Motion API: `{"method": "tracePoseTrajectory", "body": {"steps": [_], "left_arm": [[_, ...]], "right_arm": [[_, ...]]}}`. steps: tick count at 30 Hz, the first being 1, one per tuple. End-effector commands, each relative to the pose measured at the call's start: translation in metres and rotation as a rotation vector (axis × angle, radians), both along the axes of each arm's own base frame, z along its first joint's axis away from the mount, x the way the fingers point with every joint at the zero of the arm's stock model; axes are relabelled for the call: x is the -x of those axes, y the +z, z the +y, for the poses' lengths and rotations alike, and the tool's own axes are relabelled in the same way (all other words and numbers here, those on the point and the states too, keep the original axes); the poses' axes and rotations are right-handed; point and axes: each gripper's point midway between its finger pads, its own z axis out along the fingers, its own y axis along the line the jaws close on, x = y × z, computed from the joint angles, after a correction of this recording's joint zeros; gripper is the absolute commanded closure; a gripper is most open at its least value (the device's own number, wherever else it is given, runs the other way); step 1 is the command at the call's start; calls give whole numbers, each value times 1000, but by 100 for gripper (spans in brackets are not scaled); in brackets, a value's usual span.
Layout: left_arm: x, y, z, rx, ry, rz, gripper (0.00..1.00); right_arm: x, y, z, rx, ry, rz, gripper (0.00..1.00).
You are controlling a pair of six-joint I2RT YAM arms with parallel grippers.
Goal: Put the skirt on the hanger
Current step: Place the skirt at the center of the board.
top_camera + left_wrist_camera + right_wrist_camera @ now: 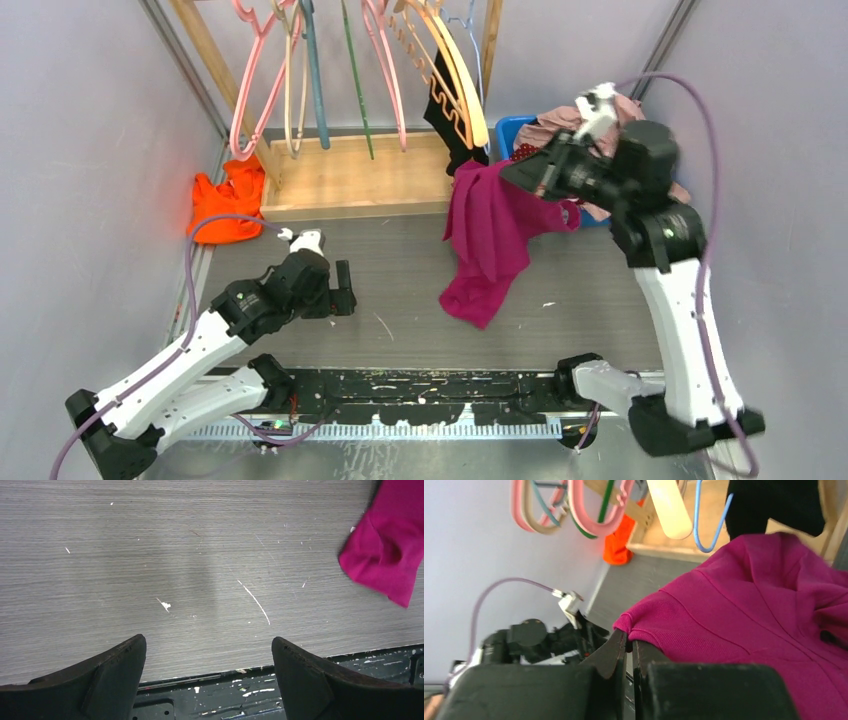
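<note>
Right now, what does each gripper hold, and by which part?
The right gripper pinches the magenta garment at its folded edge. The left gripper holds nothing.

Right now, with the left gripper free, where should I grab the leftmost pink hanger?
Grip the pink hanger at its lower rounded end, which hangs lowest and outermost. Probably best to come from the near side with the open left gripper, jaws across the thin rod.

The grey wood-grain tabletop looks matt and scratched, the magenta cloth garment is finely knit, and the thin pink plastic hanger is glossy.
</note>
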Motion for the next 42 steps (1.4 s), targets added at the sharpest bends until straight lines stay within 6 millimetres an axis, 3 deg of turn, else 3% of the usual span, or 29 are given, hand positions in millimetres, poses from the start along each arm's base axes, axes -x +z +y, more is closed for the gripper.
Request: {"method": "tracePoseTrajectory", "body": {"steps": [1, 6, 11, 16, 17, 19, 22, 25, 29, 32, 36, 39, 42], "left_arm": [[-5, 24, 1, 28, 28, -41, 5], [2, 36, 7, 55, 47, -49, 6], [9, 37, 11, 88, 77, -36, 6], [15, 32, 16, 111, 117, -26, 7], [16, 32, 17, 115, 121, -28, 8], [17, 30, 19, 118, 129, -25, 8], [18, 26, 15, 120, 119, -8, 8], [19, 16, 1, 130, 73, 42, 9], [22, 0, -16, 102, 18, 111, 11], [26, -7, -26, 92, -9, 120, 11], [35, -19, -43, 46, -49, 156, 10], [43, -28, -52, 4, -67, 162, 10], [47, -36, -60, 5, -81, 167, 10]], "right_arm": [[-24, -35, 28, 223, -26, -6, 99], [-11, -92, 96, 319, 30, 13, 99], [5, -162, 177, 350, 63, 19, 99], [22, -194, 252, 323, 196, 35, 99], [25, -194, 262, 297, 232, 37, 96], [31, -204, 265, 313, 269, 55, 63], [36, -208, 239, 357, 241, 50, 44], [39, -213, 194, 415, 161, 48, 38], [39, -229, 130, 519, 12, 68, 36], [35, -259, 82, 592, -123, 152, 36], [33, -300, 25, 543, -258, 305, 35], [38, -322, -6, 511, -327, 370, 37], [45, -336, -16, 501, -336, 416, 37]]}}
